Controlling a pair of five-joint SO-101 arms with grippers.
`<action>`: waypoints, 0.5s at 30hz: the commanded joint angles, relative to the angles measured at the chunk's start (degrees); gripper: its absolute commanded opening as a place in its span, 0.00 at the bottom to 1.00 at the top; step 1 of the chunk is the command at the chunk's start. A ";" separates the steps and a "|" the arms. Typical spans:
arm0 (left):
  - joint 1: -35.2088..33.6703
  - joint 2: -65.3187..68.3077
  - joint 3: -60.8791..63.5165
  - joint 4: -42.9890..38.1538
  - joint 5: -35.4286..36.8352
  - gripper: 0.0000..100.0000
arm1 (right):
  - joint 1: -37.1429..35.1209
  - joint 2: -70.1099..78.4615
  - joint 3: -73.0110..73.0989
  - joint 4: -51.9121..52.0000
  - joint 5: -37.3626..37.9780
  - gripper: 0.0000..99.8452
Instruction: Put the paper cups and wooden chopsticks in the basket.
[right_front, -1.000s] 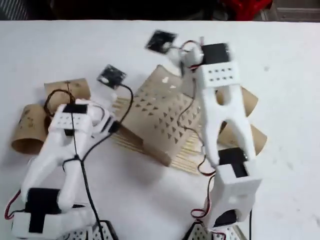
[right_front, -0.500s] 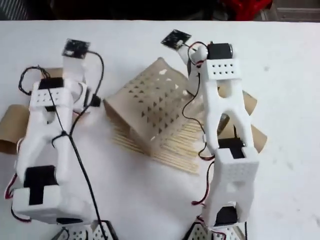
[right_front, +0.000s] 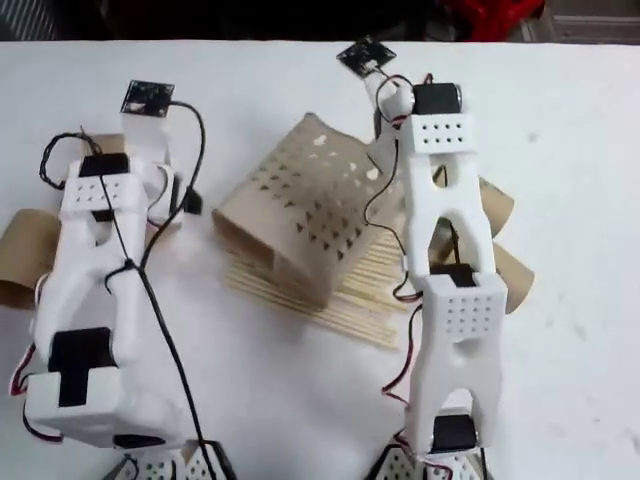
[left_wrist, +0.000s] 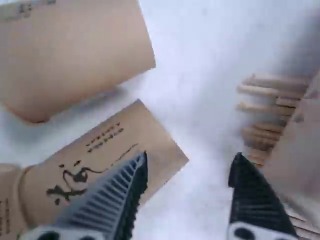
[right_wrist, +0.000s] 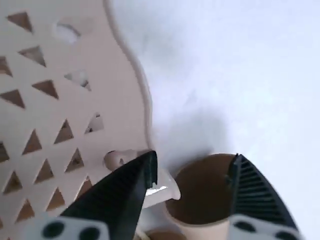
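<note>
The tan perforated basket (right_front: 305, 205) lies tipped over on a bundle of wooden chopsticks (right_front: 345, 300) at mid-table. My left gripper (left_wrist: 190, 159) is open above a printed brown paper cup (left_wrist: 105, 150) lying on its side. A second cup (left_wrist: 75, 50) lies just past it, and chopstick ends (left_wrist: 270, 112) show beside the basket wall (left_wrist: 302, 135). My right gripper (right_wrist: 195, 159) is open at the basket's edge (right_wrist: 65, 100), over the mouth of a brown cup (right_wrist: 205, 195). In the high view, cups lie left (right_front: 25, 255) and right (right_front: 500, 205) of the arms.
The white tabletop (right_front: 250, 400) has free room in front of the basket and at the far right. Another cup (right_front: 518, 278) lies by the right arm's middle. Cables hang along both arms.
My left arm has swung from the basket's side out to the left, over the cups. The basket has turned and shifted. My right arm has stretched a little farther back.
</note>
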 joint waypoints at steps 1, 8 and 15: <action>-0.04 -0.40 0.53 -2.29 0.79 0.27 | 0.40 4.26 -3.43 -0.84 -0.44 0.24; 0.13 -0.40 0.53 -1.85 0.79 0.27 | 0.13 8.92 -5.45 1.36 -0.09 0.24; 3.47 -7.16 -1.32 4.04 -1.76 0.27 | 0.48 7.87 -10.64 7.16 -0.62 0.24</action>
